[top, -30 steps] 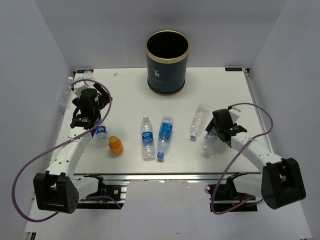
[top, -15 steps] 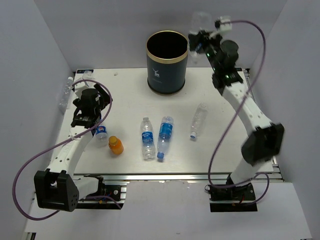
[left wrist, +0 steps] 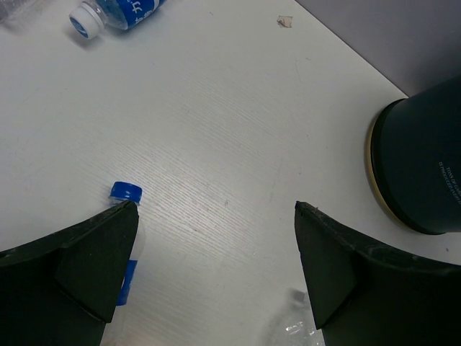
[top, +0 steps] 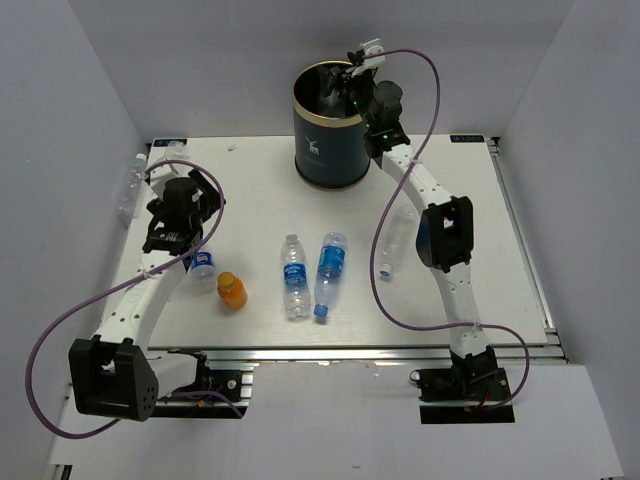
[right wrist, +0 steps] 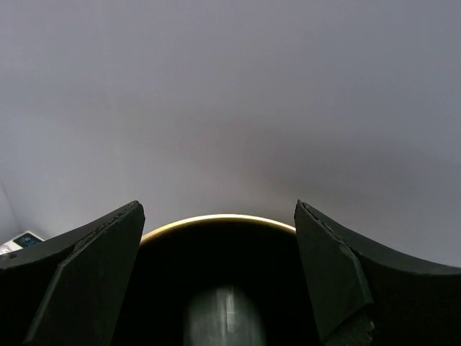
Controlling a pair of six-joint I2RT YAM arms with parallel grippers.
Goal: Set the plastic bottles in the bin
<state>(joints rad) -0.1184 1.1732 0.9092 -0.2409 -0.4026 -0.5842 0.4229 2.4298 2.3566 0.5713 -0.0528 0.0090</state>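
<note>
The navy bin (top: 335,145) with a gold rim stands at the back of the table. My right gripper (top: 338,84) is open over its mouth. In the right wrist view the open jaws (right wrist: 216,205) frame the rim (right wrist: 216,218), and a blurred clear bottle (right wrist: 223,317) is inside the bin. My left gripper (top: 178,222) is open and empty, above the table's left side. In its wrist view (left wrist: 216,205) a blue-capped bottle (left wrist: 126,193) lies by the left finger. Clear bottles (top: 294,276) (top: 328,270) (top: 203,266) and the orange bottle (top: 232,290) lie on the table.
Another clear bottle (top: 393,243) lies right of centre, partly behind the right arm. One more (top: 130,186) rests at the far left edge against the wall. The left wrist view shows the bin (left wrist: 421,173) at its right and a labelled bottle (left wrist: 112,13) at top left.
My right arm lifted a clear bottle from the table's right side, swung it over the bin and opened; the bottle is now inside the bin. The left arm has barely moved.
</note>
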